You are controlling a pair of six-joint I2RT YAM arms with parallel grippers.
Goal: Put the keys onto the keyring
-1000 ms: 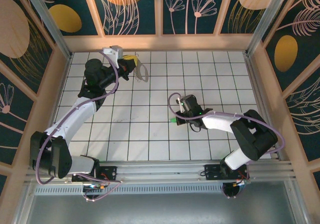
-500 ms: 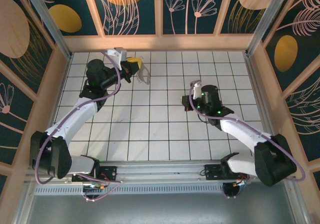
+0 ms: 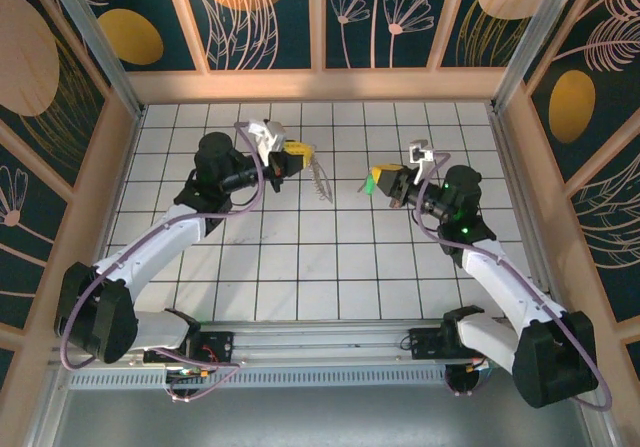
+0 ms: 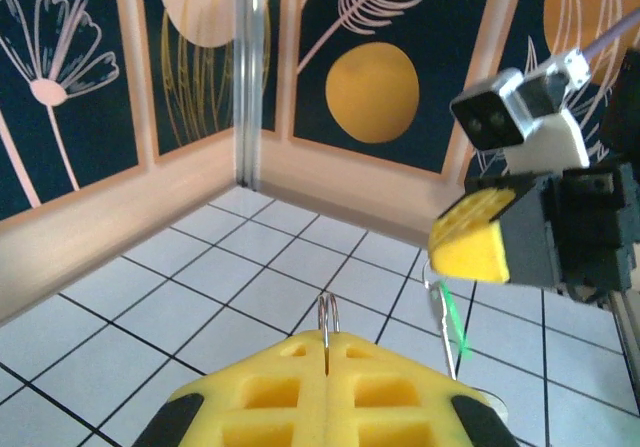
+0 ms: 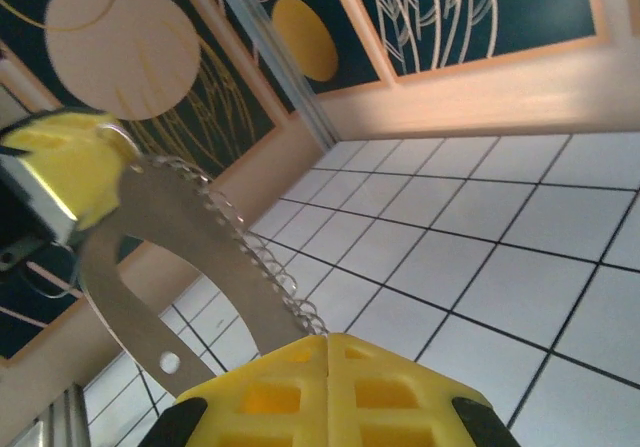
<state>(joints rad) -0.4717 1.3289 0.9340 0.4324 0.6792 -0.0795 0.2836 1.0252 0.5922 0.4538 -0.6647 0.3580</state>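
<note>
Top external view: above the white tiled counter (image 3: 300,267), we see the right gripper (image 3: 384,180) nearer to us. Its yellow fingers are pressed together on a tiny silvery key with a bright green head (image 3: 371,183), held clear of the tiles. Just beyond and to its left, apart from it, the left gripper (image 3: 300,153) pinches a pale silvery oval wire keyring (image 3: 319,180), which trails from its fingertips toward the key. In the left wrist view we see the wire clamped between closed fingers. Behind stand dark floral wall panels (image 3: 270,17).
</note>
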